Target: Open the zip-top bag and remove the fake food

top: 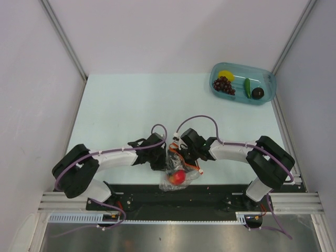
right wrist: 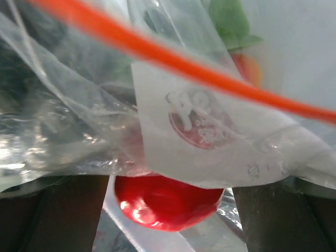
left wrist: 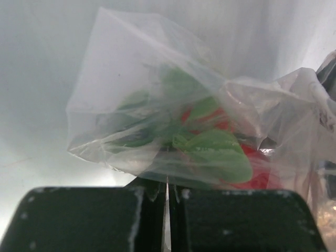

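**Bag held up for the last piece.** The bag (top: 168,185) was held at the near edge of the table (top: 121,110), between the two arms. This was apparently so that its mouth could be worked open and the contents taken out.

The left gripper (left wrist: 166,184) was closed to a sliver on a fold of the clear film, a pinch judged to anchor the bag while the other arm worked. The right gripper (right wrist: 169,181) was spread wide. The film and the red fruit (right wrist: 168,205) lay between its fingers, and the orange zipper strip (right wrist: 210,76) ran across above them. No grip on any of these could be made out, and it could not be told whether the zipper had been parted.

The fruit, topped with green leaves, was the only piece seen inside the bag. The lemon (top: 226,74), grapes (top: 224,85), green vegetable (top: 247,87) and dark round piece (top: 257,93) were laid in the teal tray (top: 239,77) at the far right corner, well apart from the bag. From this the task was judged to be nearly done, with one piece left to be drawn out.

The table was a pale, matte green, closed in by plain light walls (top: 173,31) at the left, far and right sides. The arm bases were bolted to a dark plate (top: 173,202) along the near edge.
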